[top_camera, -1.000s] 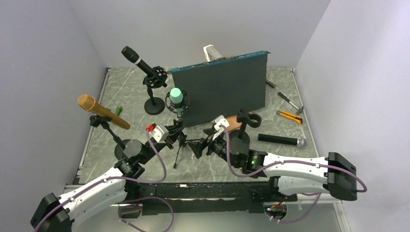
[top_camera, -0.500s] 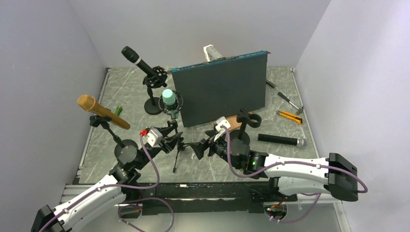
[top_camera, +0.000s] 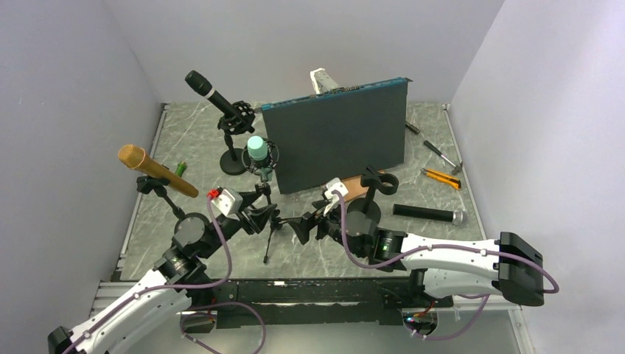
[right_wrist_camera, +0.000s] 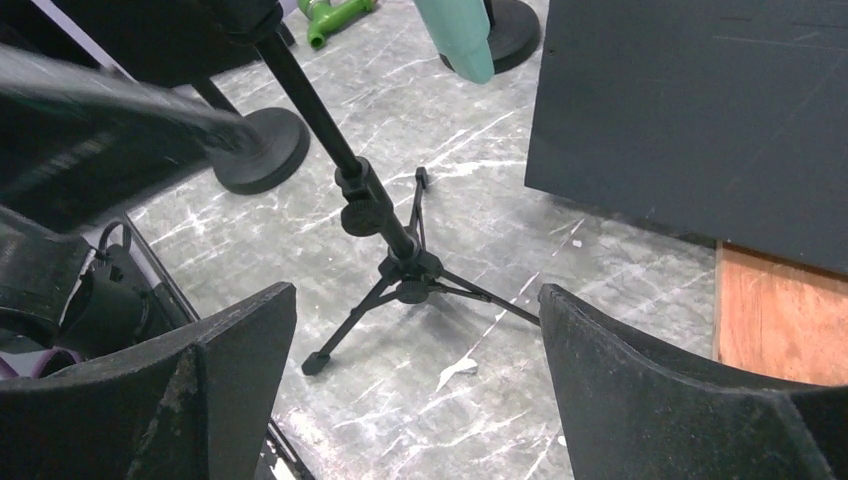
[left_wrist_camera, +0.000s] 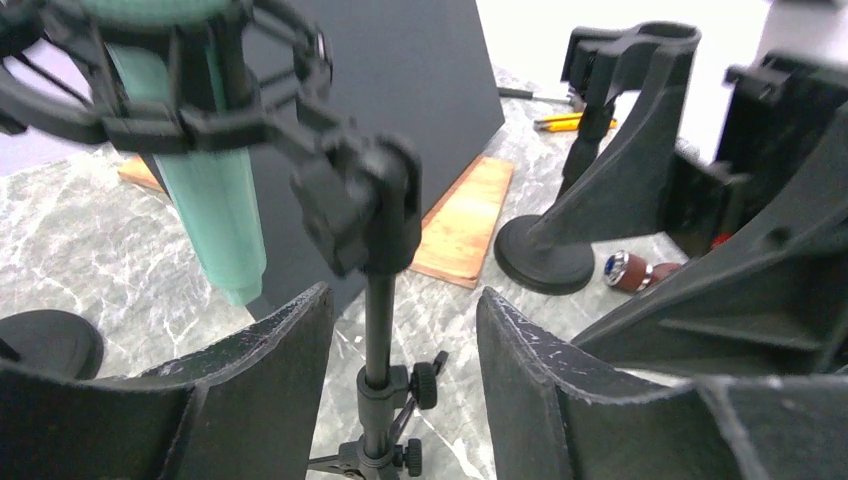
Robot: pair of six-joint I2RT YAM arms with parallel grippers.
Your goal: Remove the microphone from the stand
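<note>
Microphone: the mint-green microphone (top_camera: 256, 147) sits in its black shock mount (left_wrist_camera: 180, 110) on top of the tripod stand (top_camera: 270, 225) – body hanging down through the ring, tip above the bench (top_camera: 309, 262).
Stand: all 3 legs on the marble, and the thin pole rises at a slight lean, just in front of the dark upright panel (top_camera: 339, 140).
Left gripper: the left gripper (top_camera: 264, 217) is level with the pole below the mount, its jaws partway apart and holding nothing. From its wrist view the pole shows in the gap, clear of both fingers (left_wrist_camera: 270, 370).
Right gripper: the right gripper (top_camera: 306, 225) is spread wide and empty – well above the tripod legs, facing the left one across the pole.
Around them: a gold microphone (top_camera: 155, 171) and a black microphone (top_camera: 214, 94) are clipped on their own stands at the left.
</note>
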